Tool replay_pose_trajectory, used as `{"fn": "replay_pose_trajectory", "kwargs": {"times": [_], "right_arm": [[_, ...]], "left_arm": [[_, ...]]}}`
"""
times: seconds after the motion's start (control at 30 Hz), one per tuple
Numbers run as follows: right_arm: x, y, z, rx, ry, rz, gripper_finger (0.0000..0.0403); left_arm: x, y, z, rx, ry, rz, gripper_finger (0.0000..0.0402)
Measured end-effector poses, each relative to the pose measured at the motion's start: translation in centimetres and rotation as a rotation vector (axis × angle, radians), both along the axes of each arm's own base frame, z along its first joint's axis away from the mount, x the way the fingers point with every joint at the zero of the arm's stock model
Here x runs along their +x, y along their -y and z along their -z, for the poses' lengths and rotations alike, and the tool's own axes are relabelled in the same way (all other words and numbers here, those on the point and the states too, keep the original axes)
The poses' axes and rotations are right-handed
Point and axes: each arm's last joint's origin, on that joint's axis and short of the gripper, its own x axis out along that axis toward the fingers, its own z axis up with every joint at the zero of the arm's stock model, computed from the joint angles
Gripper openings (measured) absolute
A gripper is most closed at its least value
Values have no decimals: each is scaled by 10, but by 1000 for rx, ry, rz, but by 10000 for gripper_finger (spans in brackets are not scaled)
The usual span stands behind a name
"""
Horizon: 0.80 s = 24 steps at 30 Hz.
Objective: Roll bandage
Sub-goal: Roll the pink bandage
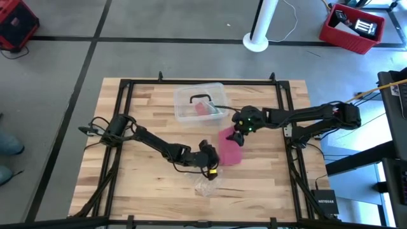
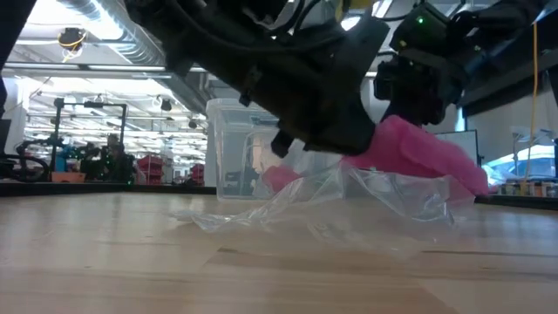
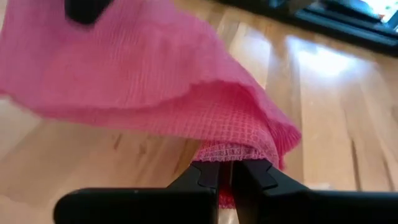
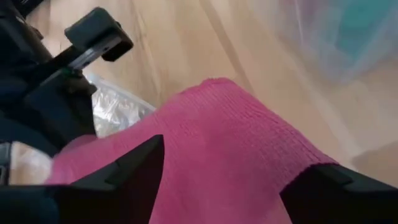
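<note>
Wooden worktop [image 1: 146,172] on grey floor, mid-frame: left hand [image 1: 212,157] clamped on the pink bandage [image 1: 230,150]; right hand [image 1: 236,135], fingers apart, over its upper end.

From my overhead feed: grey concrete floor [image 1: 159,60] with dark seam lines crossing it. The pale butcher-block wooden surface [image 1: 146,181] sits in a black metal frame [image 1: 127,86]. A white cylindrical post on a round white base [image 1: 261,35] stands behind it, thin white cable [image 1: 294,19] trailing off. Red plastic crate [image 1: 353,28] at top right holding dark and white items; another red box [image 1: 16,25] at top left. Small black router-like box [image 1: 325,203] at lower right. Level camera shows a big open hall: silver ceiling ducting [image 2: 105,35], rows of bright strip lights [image 2: 61,96], blurred red racks [image 2: 161,166] far back.
</note>
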Motion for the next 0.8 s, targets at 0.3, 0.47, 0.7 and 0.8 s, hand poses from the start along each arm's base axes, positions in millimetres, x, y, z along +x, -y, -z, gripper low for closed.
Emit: {"fn": "replay_pose_trajectory", "kwargs": {"times": [0.3,0.47,0.7,0.8], "right_arm": [[-7,-3,2,196,-77,8,282],[-12,-7,5,312,-151,-43,282],[-20,-18,-17,278,-222,-154,282],[-24,-40,-25,123,-161,-261,282]], "left_arm": [[-1,-1,3,-5,-28,-15,11],[-1,0,3,2,-28,-11,11],[-1,0,3,6,-29,-10,11],[-1,-1,2,15,-16,-16,11]]}}
